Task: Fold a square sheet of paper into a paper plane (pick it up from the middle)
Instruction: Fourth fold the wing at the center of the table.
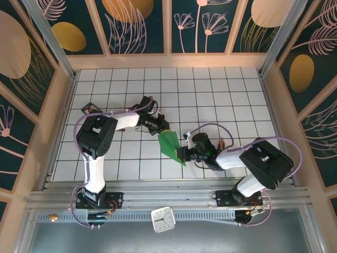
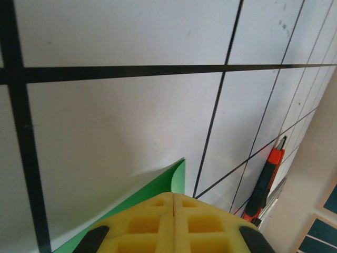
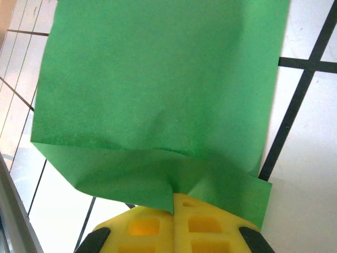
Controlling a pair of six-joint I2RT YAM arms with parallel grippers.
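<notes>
Left claw (image 1: 163, 128) grips the folded green sheet of paper (image 1: 169, 144) at its far end, right claw (image 1: 182, 154) clamping its near edge, over the tabletop (image 1: 221, 89).

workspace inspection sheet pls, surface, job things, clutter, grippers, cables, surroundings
surface: white gridded table, black grid lines
job's things: green sheet of paper, partly folded, raised between the two grippers
clutter: orange tool by the table edge; clock at the near edge
grippers: left gripper shut, paper at its pads, grip unclear; right gripper shut on the sheet's folded edge
cables: purple cables loop along both arms
surroundings: wooden frame with floral panels
</notes>
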